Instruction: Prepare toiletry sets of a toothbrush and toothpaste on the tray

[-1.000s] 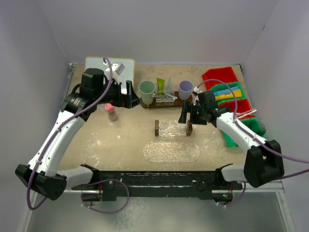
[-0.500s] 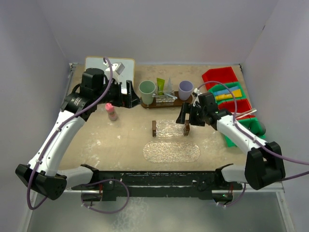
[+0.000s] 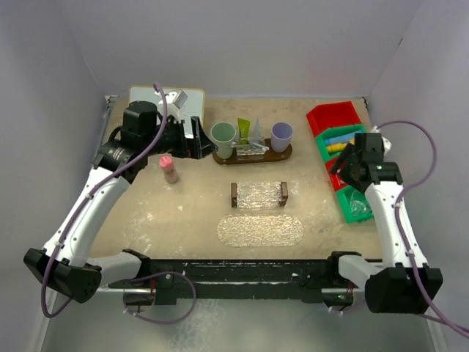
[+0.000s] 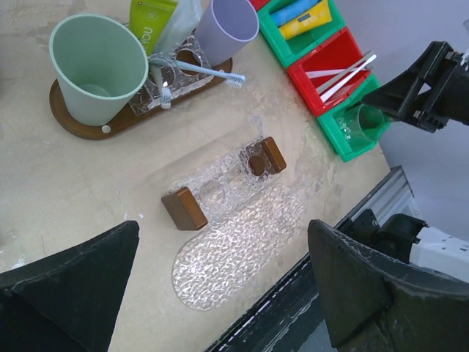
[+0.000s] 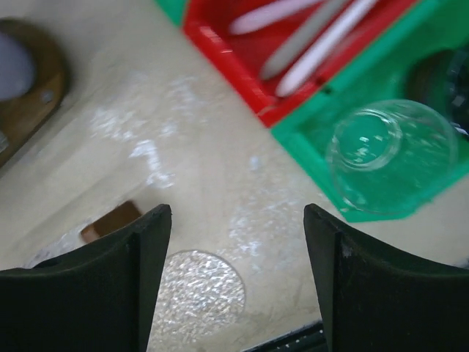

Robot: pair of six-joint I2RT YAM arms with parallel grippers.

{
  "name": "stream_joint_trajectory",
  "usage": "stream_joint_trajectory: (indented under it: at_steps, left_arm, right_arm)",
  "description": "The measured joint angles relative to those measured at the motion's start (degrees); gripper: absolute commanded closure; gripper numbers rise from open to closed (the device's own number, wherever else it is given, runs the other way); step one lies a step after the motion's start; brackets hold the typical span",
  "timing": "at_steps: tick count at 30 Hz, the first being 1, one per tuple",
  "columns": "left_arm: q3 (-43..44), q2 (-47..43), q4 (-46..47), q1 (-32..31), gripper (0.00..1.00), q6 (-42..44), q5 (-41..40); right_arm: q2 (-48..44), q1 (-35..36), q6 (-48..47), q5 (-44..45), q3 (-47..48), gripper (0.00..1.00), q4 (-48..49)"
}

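A brown oval tray (image 4: 73, 128) is resting at the middle of the far edge of the table (image 3: 183, 213). On it a green cup (image 4: 99, 66) and a lilac cup (image 4: 226, 26) are standing upright at opposite ends. Between them sits a clear rack (image 4: 146, 95), in which a green tube (image 4: 150, 16) and a pale tube (image 4: 183, 22) are being held. Slim pale toothbrushes (image 4: 209, 72) are lying across that rack.

A second clear rack with brown ends (image 4: 223, 180) is resting at the table's middle. A clear oval tray (image 4: 234, 249) is lying just beside it, toward the near edge.

Along the right edge, blue and yellow tubes (image 4: 304, 13) are being kept in a green bin (image 4: 282, 51). White toothbrushes (image 5: 322, 51) are lying in a red bin (image 5: 242, 66), and a clear cup (image 5: 388, 154) in another green bin (image 5: 308, 158).

The left gripper (image 4: 223, 227) is being held beside the green cup, jaws wide with nothing between them. The right gripper (image 5: 236, 213) is being held over the bins, jaws likewise wide and gripping nothing.
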Motion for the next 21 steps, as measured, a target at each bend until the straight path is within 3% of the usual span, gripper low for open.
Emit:
stream_joint_trajectory:
  at_steps: [4, 13, 21]
  left_arm:
    - [-0.6, -0.1, 1.7, 0.0, 0.07, -1.2, 0.3]
    - [-0.9, -0.2, 1.7, 0.0, 0.07, -0.8, -0.2]
    - [-0.2, 0.4, 0.4, 0.0, 0.07, 1.2, -1.2]
  right_arm:
    - [1.9, -10.7, -0.4, 0.3, -0.1, 0.30, -4.0]
    - [10.7, -11.9, -6.6, 4.8, -1.6, 0.35, -3.4]
    - [17.8, -12.0, -10.1, 6.1, -3.2, 0.61, 1.4]
